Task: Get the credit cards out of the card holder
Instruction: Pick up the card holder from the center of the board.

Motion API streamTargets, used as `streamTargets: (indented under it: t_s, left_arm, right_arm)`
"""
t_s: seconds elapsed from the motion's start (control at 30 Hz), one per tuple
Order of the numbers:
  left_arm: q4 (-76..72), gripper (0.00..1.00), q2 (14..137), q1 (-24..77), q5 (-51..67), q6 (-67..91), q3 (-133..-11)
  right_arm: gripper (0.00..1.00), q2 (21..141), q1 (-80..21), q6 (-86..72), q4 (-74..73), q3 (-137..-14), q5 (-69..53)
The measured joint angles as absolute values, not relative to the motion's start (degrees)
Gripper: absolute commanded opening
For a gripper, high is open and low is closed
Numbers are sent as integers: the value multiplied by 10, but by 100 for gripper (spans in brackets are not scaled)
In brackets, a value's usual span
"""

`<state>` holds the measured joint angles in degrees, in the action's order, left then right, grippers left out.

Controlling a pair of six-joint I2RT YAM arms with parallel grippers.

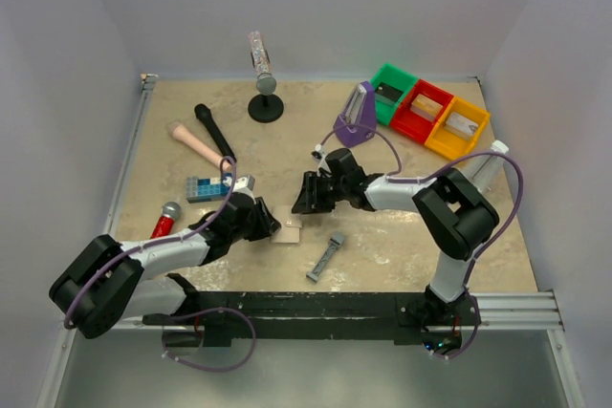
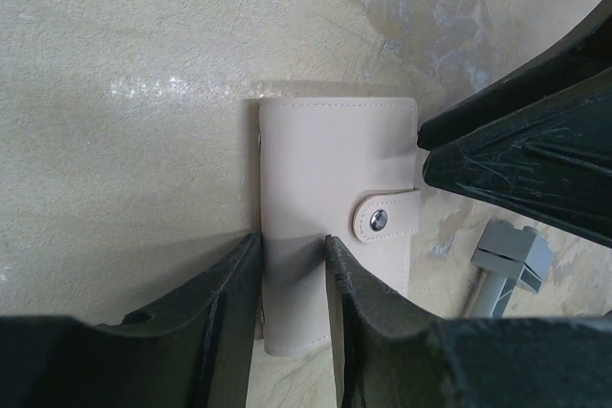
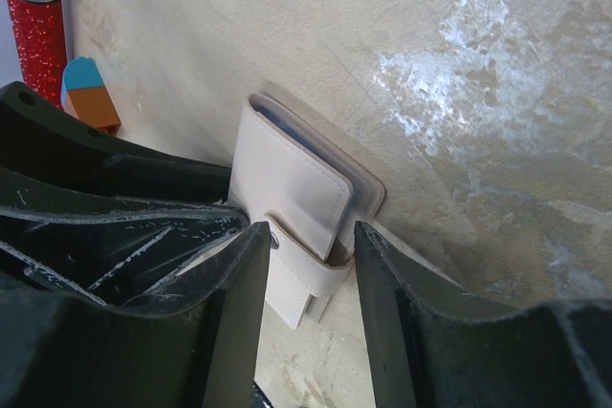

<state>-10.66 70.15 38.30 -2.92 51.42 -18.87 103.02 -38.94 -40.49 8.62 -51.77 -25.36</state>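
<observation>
Two robot arms meet over a small card holder [image 1: 287, 229] lying flat near the front middle of a mottled beige tabletop [image 1: 421, 236]. A grey metal bar [image 1: 327, 255] lies just beside it.

The left claw [image 2: 292, 247] comes in over one end of the holder with its fingers partly apart. One finger sits along the holder's long edge and the other rests over its cover. It cannot be told whether this claw pinches the holder or only presses it down. The right claw [image 3: 311, 236] straddles the end that carries the strap [image 3: 306, 274], its jaws also partly apart. Whether they squeeze anything cannot be told either.

The step in hand appears to be unfastening the holder. It would probably go best if the left claw pins the spine side firmly to the tabletop. The right claw could then catch only the strap and peel it up and away, so the snap pops without dragging the whole holder along.

The holder is a pale cream bifold, closed by a short strap with a round metal snap. From the right wrist view its top cover stands slightly lifted, showing a sliver of blue-grey lining. No credit cards are visible.
</observation>
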Motion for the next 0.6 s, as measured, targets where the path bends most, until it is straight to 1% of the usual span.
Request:
streamTargets:
  t_s: [0.3, 0.47, 0.5, 0.6]
  left_arm:
    - [-115, 37, 706, 383, -27, 514, -189]
    - [-116, 37, 708, 383, -26, 514, -189]
    - [-117, 37, 708, 383, -26, 514, -189]
    - [-116, 37, 708, 383, -26, 514, -189]
  right_arm:
    - [43, 1059, -389, -405, 86, -538, -267]
    - [46, 1064, -389, -406, 86, -539, -272]
    - [45, 1064, -389, -406, 86, -539, -273]
    - [38, 1064, -389, -406, 87, -539, -276]
